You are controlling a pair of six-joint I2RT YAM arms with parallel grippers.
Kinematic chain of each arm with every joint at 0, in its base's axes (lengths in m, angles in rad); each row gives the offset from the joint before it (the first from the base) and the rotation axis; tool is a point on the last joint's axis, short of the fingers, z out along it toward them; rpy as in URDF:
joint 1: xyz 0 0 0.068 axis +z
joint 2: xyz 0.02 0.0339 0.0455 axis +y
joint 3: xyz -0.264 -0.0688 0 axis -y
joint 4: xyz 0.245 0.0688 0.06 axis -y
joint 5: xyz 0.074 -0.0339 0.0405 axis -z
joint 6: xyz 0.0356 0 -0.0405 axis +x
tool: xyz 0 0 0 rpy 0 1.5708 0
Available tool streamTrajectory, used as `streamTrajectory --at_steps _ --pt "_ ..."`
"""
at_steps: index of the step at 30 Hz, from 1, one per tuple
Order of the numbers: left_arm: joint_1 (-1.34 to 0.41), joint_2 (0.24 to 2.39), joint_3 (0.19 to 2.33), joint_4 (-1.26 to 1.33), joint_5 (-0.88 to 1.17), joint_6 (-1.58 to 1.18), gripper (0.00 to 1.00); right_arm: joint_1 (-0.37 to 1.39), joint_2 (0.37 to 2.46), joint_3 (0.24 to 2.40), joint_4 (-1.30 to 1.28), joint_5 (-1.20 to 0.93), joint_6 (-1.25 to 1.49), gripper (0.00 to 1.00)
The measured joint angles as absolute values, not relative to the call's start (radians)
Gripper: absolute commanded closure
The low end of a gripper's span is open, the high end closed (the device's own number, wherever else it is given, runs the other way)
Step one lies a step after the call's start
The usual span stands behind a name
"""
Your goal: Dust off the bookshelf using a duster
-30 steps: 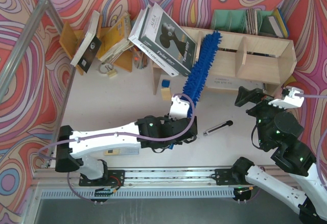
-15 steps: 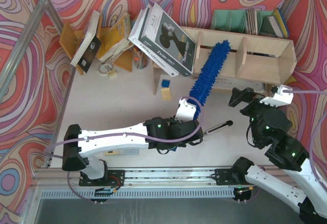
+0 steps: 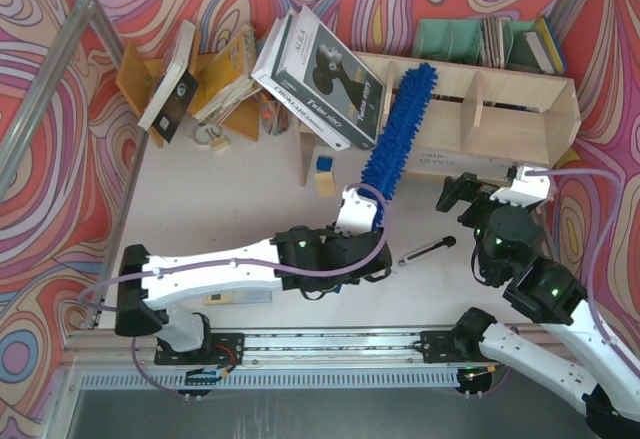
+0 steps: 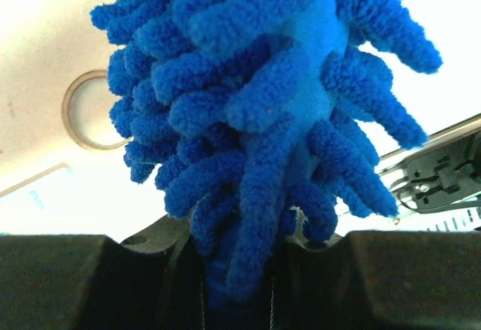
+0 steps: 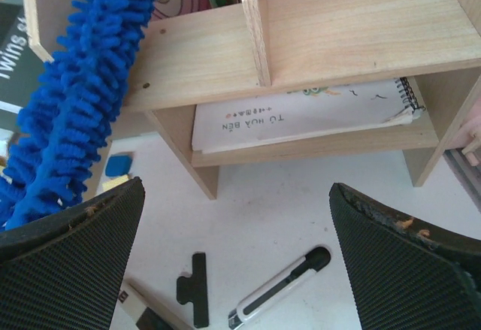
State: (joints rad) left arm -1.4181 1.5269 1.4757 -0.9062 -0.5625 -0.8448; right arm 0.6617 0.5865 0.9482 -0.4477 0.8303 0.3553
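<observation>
Duster position: lifted clear of the table, head slanted up and away from the holding arm, far tip over the left end of the bookshelf.
Left gripper: fingers pinched on the duster's handle end, blue strands spilling out between them in the wrist view.
Right gripper: fingers spread wide, nothing between them; hovered in front of the shelf's right half, above the utility knife on the table.
Contact: duster head appeared laid against the front edge of the upper tier near the left upright; actual touch could not be confirmed.
Completed, as judged: duster picked up and brought to the shelf; wiping apparently under way at the left compartment.
Outstanding, as judged: middle and right compartments, the dividers, and the lower tier, where a spiral notebook lay flat.
Coverage check: no dust visible on any board, so cleaned and uncleaned areas could not be told apart.
Nearby obstruction: large leaning books just beside the duster head at the shelf's left end.
</observation>
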Motion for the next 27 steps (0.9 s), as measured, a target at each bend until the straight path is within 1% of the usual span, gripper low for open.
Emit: streamTrajectory --at_steps 3,8,11,16,20,24,27 --pt "-1.418 1.595 1.533 -0.894 -0.541 -0.821 1.0 0.662 0.571 0.912 -0.437 0.834 0.334 0.01" --pt "-1.419 1.641 1.543 -0.862 -0.508 -0.785 1.0 0.662 0.538 0.847 -0.414 0.837 0.295 0.01" --pt "-1.419 1.626 1.529 -0.859 -0.509 -0.785 1.0 0.662 0.522 0.836 -0.403 0.837 0.282 0.01" --pt "-1.418 1.528 1.436 -0.877 -0.533 -0.81 1.0 0.662 0.511 0.836 -0.377 0.838 0.263 0.01" --pt "-1.416 1.474 1.416 -0.897 -0.558 -0.832 1.0 0.662 0.512 0.836 -0.371 0.838 0.258 0.01" --pt "-1.415 1.49 1.421 -0.895 -0.558 -0.832 1.0 0.662 0.512 0.836 -0.371 0.838 0.258 0.01" --pt "-1.415 1.549 1.452 -0.891 -0.539 -0.823 1.0 0.662 0.511 0.836 -0.371 0.838 0.258 0.01"
